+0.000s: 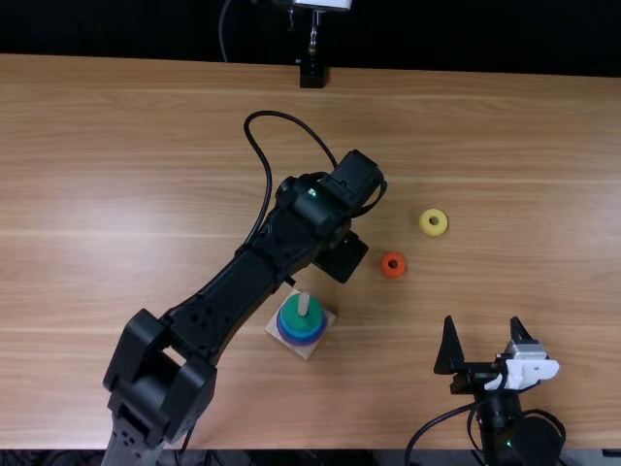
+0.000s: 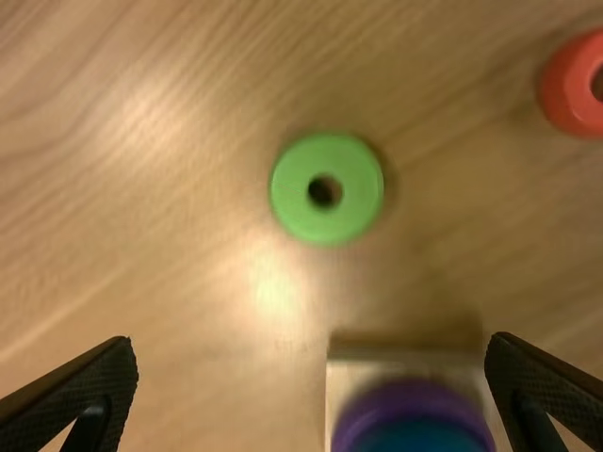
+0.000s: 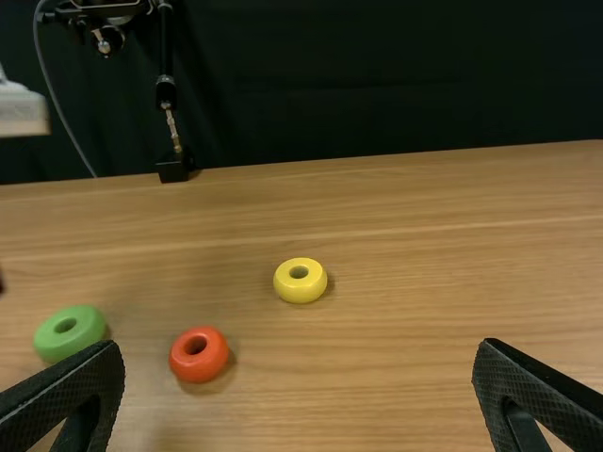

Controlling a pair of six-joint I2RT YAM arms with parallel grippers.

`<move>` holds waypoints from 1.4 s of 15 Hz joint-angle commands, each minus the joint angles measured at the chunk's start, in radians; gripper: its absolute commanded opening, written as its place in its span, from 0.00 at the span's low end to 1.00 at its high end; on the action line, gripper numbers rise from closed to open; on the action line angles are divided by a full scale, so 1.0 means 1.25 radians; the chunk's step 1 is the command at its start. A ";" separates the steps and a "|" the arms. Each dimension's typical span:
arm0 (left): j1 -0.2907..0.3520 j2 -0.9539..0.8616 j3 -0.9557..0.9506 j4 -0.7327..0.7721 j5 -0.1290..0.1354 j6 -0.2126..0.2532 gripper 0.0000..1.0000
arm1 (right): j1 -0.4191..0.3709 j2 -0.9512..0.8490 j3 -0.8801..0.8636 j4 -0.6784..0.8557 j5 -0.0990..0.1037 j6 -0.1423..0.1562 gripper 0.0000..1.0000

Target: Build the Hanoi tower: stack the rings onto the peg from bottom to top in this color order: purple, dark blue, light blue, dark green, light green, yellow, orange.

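Note:
My left gripper (image 1: 342, 258) is over the table just behind the peg base (image 1: 274, 330). On the base, a green ring (image 1: 300, 318) tops blue and purple rings around the pale peg (image 1: 304, 304). Between the spread fingers of the left gripper (image 2: 311, 348), the left wrist view has the light green ring (image 2: 289, 193) flat on the table, apart from the base. The orange-red ring (image 1: 393, 273) and yellow ring (image 1: 424, 222) lie right of the left gripper. My right gripper (image 1: 483, 325) stands open at the near right, holding nothing; its own view has it too (image 3: 301, 348).
The left arm stretches diagonally from the near left, passing close beside the peg base, with a cable looping above it. A black stand (image 1: 312, 76) is at the table's far edge. Wooden table surface (image 1: 524, 194) extends around the loose rings.

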State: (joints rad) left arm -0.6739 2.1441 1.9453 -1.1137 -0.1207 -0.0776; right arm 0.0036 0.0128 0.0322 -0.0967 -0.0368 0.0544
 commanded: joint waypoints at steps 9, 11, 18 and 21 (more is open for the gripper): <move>0.026 0.173 0.108 0.029 -0.006 0.034 1.00 | -0.011 -0.010 -0.012 -0.009 0.000 0.001 1.00; 0.026 0.186 0.114 0.029 -0.005 0.034 1.00 | -0.011 -0.010 -0.012 -0.007 0.000 0.001 1.00; 0.025 0.222 0.115 0.029 -0.005 0.034 1.00 | -0.011 -0.010 -0.012 -0.007 0.000 0.001 1.00; 0.025 0.232 0.115 0.029 -0.004 0.034 1.00 | -0.011 -0.010 -0.012 -0.009 0.000 0.001 1.00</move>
State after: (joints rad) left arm -0.6518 2.4001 2.0560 -1.0756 -0.1238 -0.0486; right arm 0.0036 0.0128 0.0322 -0.0967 -0.0368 0.0540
